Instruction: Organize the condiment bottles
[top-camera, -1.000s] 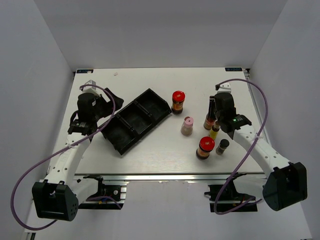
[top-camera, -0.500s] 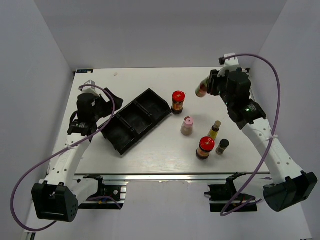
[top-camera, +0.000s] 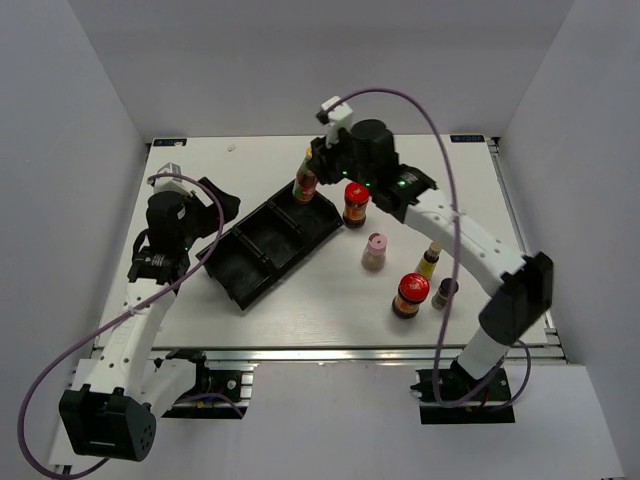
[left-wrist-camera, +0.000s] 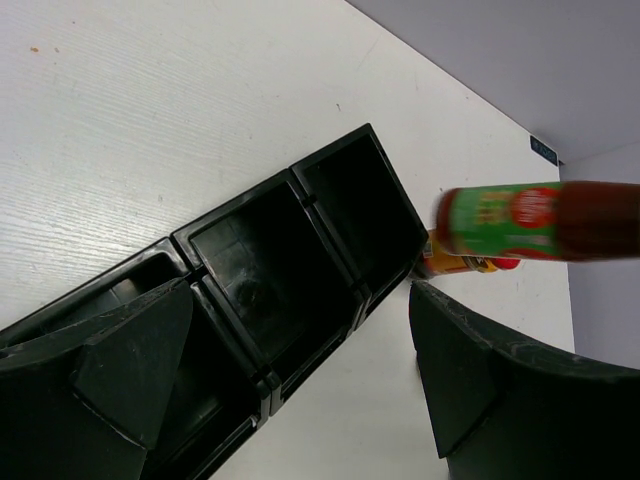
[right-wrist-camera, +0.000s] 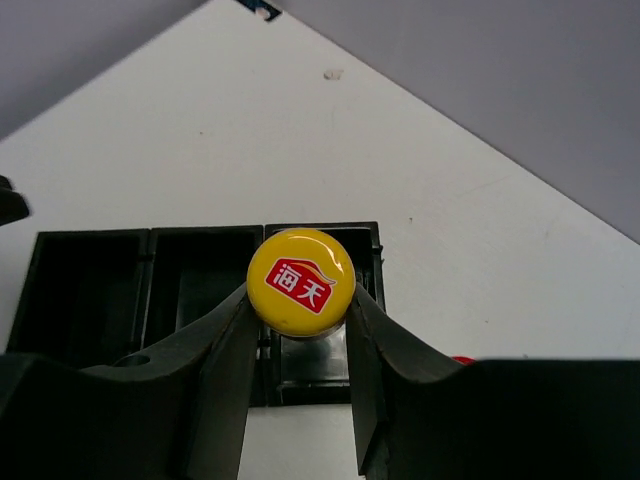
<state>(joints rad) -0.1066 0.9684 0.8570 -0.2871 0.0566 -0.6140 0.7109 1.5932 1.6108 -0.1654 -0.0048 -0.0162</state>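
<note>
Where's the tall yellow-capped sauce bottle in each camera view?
Top external: tall sauce bottle, upper centre, over the black tray's far end.
Left wrist: upper right, lying sideways in the picture.
Right wrist: centre, yellow cap between the fingers.
Shared landmark: the black tray.

Overhead view, two wrist close-ups, shared tray (top-camera: 262, 242)

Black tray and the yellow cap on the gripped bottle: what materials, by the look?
Black three-compartment tray: likely moulded plastic, semi-gloss; soft highlights on thin, rounded walls. Round yellow cap of the tall sauce bottle in the right gripper: glossy, crisp sheen, printed red logo; perhaps lacquered metal, possibly plastic.
</note>
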